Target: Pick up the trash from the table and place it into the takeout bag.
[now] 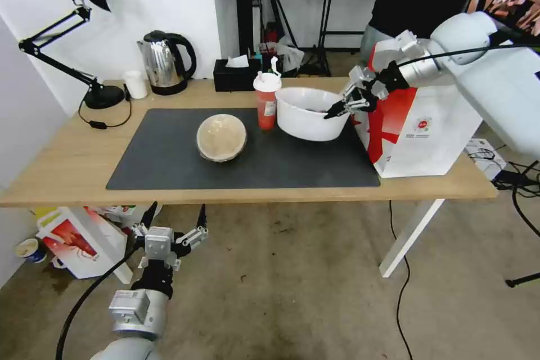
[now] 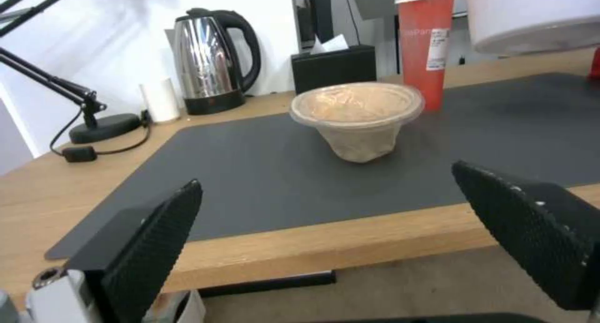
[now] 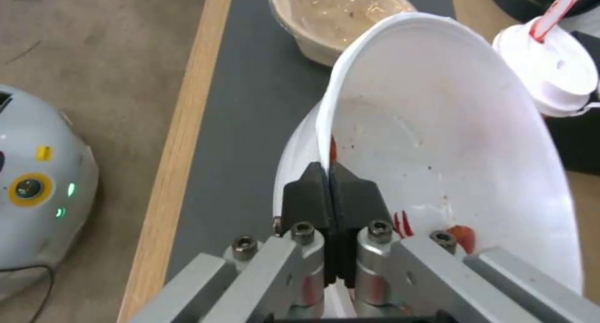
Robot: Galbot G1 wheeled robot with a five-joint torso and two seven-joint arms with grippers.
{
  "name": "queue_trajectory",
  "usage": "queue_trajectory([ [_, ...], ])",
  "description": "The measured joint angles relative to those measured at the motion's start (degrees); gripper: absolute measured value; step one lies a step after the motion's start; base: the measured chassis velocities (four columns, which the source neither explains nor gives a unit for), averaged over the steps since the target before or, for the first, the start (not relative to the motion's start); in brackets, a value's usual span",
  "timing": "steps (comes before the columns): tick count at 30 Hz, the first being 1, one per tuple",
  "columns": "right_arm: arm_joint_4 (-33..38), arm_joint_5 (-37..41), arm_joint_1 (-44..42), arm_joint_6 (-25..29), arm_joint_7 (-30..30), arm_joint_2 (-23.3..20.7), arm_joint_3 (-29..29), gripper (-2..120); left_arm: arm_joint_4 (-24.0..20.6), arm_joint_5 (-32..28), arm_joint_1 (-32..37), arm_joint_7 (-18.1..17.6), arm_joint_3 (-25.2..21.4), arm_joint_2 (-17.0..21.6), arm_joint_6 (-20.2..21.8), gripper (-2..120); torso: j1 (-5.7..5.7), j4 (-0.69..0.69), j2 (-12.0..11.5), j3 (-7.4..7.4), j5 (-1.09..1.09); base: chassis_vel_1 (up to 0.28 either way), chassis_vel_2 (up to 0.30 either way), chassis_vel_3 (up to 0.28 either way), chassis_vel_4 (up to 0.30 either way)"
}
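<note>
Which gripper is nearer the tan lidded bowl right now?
Left, though it's a judgement call. The left gripper hangs open below the table's front edge, facing the tan lidded bowl. The right gripper is across the mat, shut on the white bowl's rim.

The right arm reaches in from the right side, its gripper (image 1: 337,109) clamped tight on the rim of the wide white plastic bowl (image 1: 308,118). The left arm hangs low, its gripper (image 1: 175,218) spread wide, pointing forward.
</note>
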Motion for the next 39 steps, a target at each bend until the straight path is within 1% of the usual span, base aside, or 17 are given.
queue_trajectory([
  [14, -0.32, 1.48, 3.19, -0.04, -0.06, -0.1, -0.15, 0, 0.0, 0.0, 0.0, 0.0, 0.0, 0.0, 0.0, 100, 0.0, 0.0, 0.0, 0.0, -0.01, 0.0, 0.0, 0.0, 0.0],
  [27, 0.14, 5.15, 6.72, -0.74, 0.31, -1.12, 0.42, 0, 0.0, 0.0, 0.0, 0.0, 0.0, 0.0, 0.0, 100, 0.0, -0.01, 0.0, 0.0, 0.0, 0.0, 0.0, 0.0, 0.0],
  [39, -1.52, 8.54, 11.74, -1.18, 1.88, -0.66, 0.42, 0, 0.0, 0.0, 0.0, 0.0, 0.0, 0.0, 0.0, 100, -0.01, 0.0, 0.0, 0.0, -0.02, 0.0, 0.0, 0.0, 0.0],
])
